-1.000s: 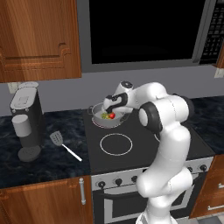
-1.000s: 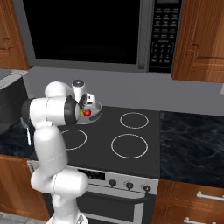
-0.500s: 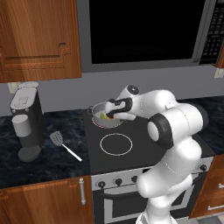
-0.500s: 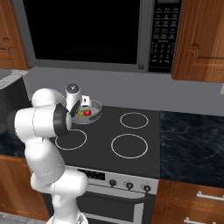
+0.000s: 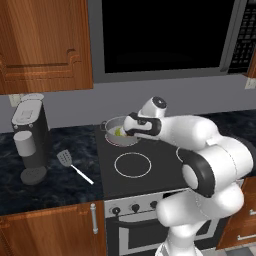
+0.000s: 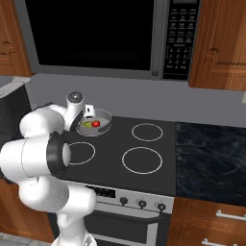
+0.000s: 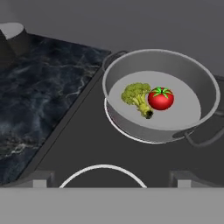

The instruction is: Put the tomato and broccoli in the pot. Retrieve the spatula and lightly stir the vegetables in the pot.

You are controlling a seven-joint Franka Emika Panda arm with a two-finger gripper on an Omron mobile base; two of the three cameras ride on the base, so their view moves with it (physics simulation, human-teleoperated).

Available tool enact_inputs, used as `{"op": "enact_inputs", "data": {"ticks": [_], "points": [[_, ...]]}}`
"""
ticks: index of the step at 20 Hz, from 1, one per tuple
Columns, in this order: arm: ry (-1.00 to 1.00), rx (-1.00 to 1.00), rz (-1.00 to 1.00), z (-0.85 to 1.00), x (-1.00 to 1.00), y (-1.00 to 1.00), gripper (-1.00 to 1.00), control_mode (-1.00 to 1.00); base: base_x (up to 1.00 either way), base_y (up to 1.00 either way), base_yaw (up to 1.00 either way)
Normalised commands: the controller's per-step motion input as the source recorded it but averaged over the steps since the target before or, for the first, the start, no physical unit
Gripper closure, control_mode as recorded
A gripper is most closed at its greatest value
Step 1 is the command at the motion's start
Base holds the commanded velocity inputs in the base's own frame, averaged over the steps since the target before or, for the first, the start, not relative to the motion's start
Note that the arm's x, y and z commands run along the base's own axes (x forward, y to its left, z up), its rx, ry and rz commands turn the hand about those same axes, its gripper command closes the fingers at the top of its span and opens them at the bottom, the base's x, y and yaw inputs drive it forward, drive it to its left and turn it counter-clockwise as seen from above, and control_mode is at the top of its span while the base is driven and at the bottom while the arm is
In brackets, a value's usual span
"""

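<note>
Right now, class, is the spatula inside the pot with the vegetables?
No: the spatula lies on the dark counter beside the stove, apart from the pot.

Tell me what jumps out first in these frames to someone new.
The grey pot on the stove's back left burner, with the red tomato and the broccoli lying side by side inside it. Next, the big white arm curled over the stove, its open gripper pulled back from the pot. The spatula lies untouched on the dark counter beside the coffee machine.

Claw (image 7: pixel 112 178) farther from pot (image 7: pixel 205 94) (back toward base)
</note>
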Motion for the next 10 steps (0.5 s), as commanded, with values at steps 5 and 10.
{"op": "enact_inputs", "data": {"ticks": [5, 10], "points": [[0.16, 0.00, 0.08, 0.20, -0.55, 0.38, -1.00, -1.00, 0.00, 0.00, 0.00], [0.12, 0.00, 0.02, 0.13, -0.67, 0.52, -1.00, -1.00, 0.00, 0.00, 0.00]]}}
